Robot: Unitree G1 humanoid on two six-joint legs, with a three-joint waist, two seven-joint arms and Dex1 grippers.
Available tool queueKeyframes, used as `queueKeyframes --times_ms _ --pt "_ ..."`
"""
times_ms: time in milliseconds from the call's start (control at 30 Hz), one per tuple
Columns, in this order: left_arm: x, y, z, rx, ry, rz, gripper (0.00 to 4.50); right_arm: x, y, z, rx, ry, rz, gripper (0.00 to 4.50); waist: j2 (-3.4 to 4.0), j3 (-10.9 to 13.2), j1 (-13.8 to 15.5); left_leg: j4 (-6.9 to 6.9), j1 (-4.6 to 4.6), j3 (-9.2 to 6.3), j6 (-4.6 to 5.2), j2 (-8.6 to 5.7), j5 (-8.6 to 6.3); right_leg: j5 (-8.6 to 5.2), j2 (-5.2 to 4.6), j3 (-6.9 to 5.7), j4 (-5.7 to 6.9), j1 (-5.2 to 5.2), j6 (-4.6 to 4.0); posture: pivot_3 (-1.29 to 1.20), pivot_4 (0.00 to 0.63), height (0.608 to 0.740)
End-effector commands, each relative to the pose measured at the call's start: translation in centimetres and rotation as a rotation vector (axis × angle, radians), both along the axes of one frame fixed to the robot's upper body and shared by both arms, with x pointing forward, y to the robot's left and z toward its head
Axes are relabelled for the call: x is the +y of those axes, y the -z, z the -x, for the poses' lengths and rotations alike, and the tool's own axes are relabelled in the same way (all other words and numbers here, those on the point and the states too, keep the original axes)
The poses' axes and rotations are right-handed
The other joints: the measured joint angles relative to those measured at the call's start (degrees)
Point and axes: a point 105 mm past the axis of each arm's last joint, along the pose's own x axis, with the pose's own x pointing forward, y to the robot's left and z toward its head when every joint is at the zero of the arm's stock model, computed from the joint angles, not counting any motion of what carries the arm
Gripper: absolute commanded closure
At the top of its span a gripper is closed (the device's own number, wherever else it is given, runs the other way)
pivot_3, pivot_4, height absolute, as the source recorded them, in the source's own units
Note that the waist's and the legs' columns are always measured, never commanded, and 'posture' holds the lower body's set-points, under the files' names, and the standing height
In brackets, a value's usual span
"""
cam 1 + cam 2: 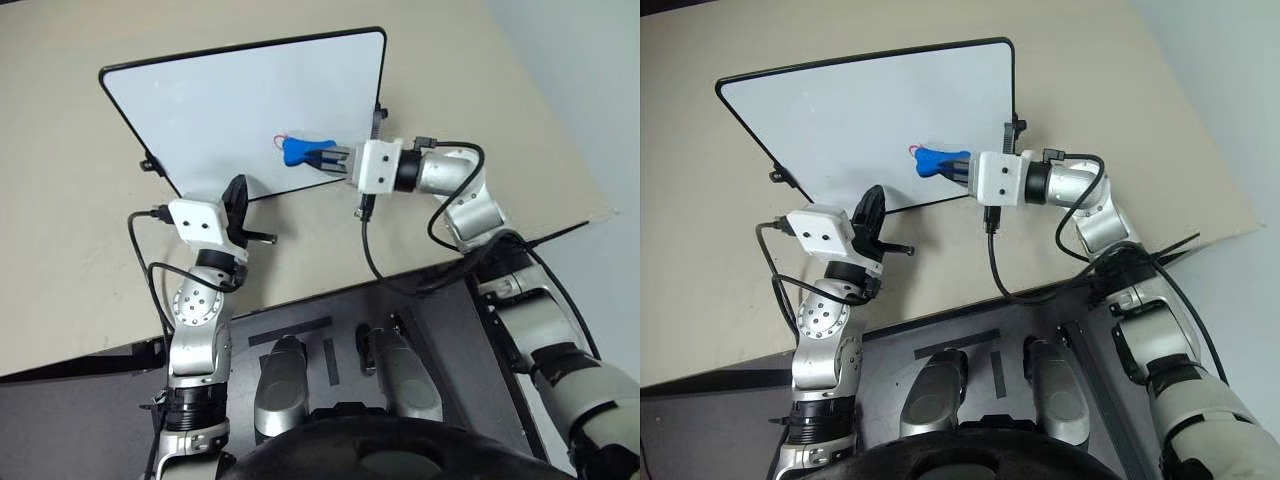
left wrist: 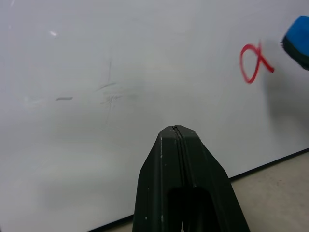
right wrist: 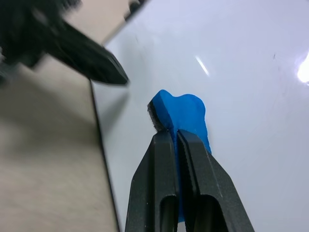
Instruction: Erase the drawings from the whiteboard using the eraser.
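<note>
At the whiteboard [image 1: 230,100] on the desk [image 1: 60,280], the right tool [image 1: 322,157] is clamped on the eraser [image 1: 303,151] beside the drawings [image 2: 253,63]; wiping comes next, the left tool [image 2: 177,129] closed, empty.

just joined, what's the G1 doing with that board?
It is set to wipe a whiteboard propped up on the table. The right pincer is shut on a blue eraser and holds it right beside the one red scribble, which is not yet wiped. The left pincer is shut and empty, at the board's near edge.
</note>
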Motion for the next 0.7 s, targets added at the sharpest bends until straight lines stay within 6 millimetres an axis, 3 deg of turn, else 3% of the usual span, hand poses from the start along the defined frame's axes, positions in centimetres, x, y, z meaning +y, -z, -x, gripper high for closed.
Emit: queueKeyframes --times_ms 33,267,367,533,700 --pt "-0.3 -1.1 -0.2 -0.051 0.009 -0.01 4.5 0.9 -0.8 -0.9 -0.085 0.01 -0.006 4.48 0.0 0.0 -0.02 0.0 -0.02 0.01 0.0 -0.01 -0.01 0.01 0.0 0.0 0.0 -0.03 0.01 0.0 0.15 0.74" --pt "-0.1 -1.2 -0.2 -0.06 0.002 -0.01 4.5 1.4 -0.5 -1.8 -0.107 0.013 0.015 4.48 0.01 0.0 -0.14 -0.03 -0.01 0.0 0.01 0.01 -0.03 0.12 0.0 0.0 0.05 -0.14 -0.06 0.0 0.15 0.74" --pt "-0.1 -1.3 -0.2 -0.062 0.0 -0.01 4.5 1.6 -1.4 -2.2 -0.148 0.029 -0.016 4.48 0.01 0.0 -0.19 -0.03 0.02 0.0 0.01 0.0 -0.02 0.26 0.0 -0.02 0.03 -0.19 -0.12 0.0 0.15 0.74" --pt "-0.2 -1.3 -0.3 -0.065 0.001 -0.01 4.5 2.0 -4.8 -1.8 -0.246 0.008 -0.145 4.48 0.01 0.01 -0.29 0.0 0.02 -0.01 0.03 -0.02 -0.01 0.58 0.0 -0.03 -0.06 -0.34 -0.18 0.0 0.15 0.74" --pt "-0.3 -1.3 -0.4 -0.066 0.007 -0.008 4.5 2.8 -5.2 -1.1 -0.257 -0.025 -0.173 4.48 0.01 0.01 -0.38 -0.01 0.02 -0.01 0.02 -0.03 -0.02 0.71 0.0 -0.06 -0.12 -0.47 -0.19 0.0 0.15 0.74"
